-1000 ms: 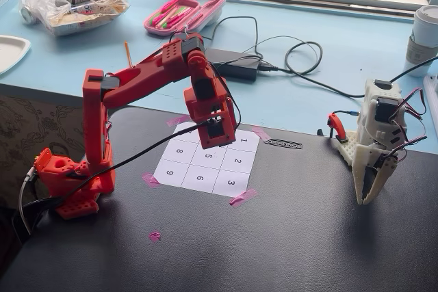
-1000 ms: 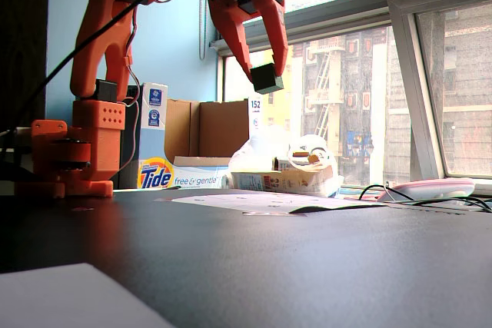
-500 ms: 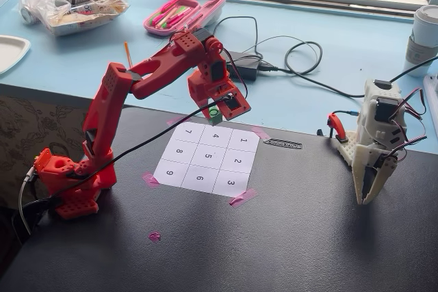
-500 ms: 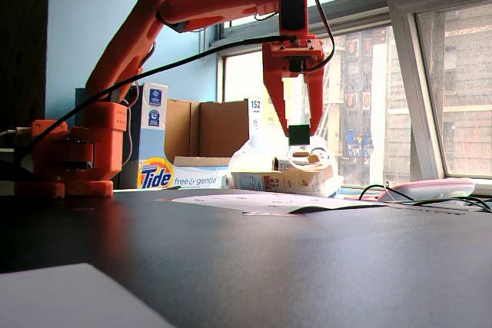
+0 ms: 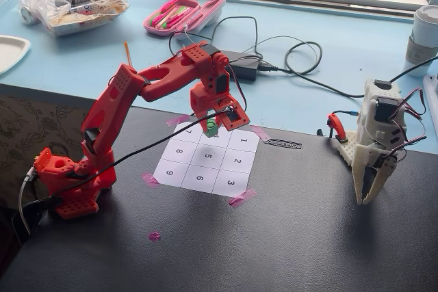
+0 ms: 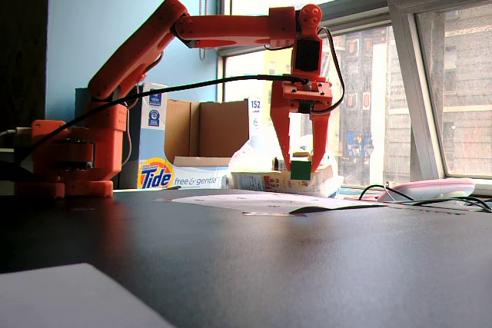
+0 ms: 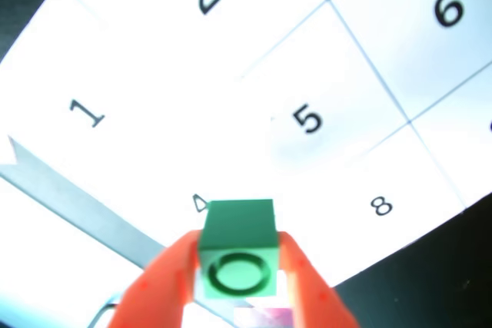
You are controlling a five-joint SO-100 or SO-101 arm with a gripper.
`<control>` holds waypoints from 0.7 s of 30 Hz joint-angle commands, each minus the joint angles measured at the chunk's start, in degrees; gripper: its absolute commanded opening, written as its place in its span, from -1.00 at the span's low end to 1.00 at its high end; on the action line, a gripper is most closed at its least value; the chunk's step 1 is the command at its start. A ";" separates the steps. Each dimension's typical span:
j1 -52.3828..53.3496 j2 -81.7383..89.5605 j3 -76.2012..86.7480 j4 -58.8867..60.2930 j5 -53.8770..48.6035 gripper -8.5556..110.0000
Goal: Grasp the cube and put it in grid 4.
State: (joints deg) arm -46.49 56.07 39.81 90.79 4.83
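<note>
gripper (image 7: 238, 286) | clamps cube (image 7: 238, 255) between jaws | above grid 4 (image 7: 198, 203)

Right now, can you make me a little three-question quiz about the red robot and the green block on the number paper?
1. True or false: the pincer is shut on the cube.
2. Multiple choice: in the side fixed view, where is the cube? A) flat on the paper, B) lifted above the paper, C) on the bare black table.
3. Fill in: in the wrist view, the digit partly hidden behind the cube belongs to grid ___.

Key:
1. True, a red finger presses each side of it.
2. B, there is a gap beneath it.
3. 4, beside the squares 1 and 5.
</note>
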 commanded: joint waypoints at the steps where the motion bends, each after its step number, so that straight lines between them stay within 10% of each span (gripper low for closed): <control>1: 0.09 -0.09 -3.78 -1.32 0.70 -0.85; 14: -0.26 -5.45 -7.38 -2.29 -0.97 -0.85; 21: -0.70 -5.71 -8.00 -0.70 -2.29 -0.32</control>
State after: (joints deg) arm -46.93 49.83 35.07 89.56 3.25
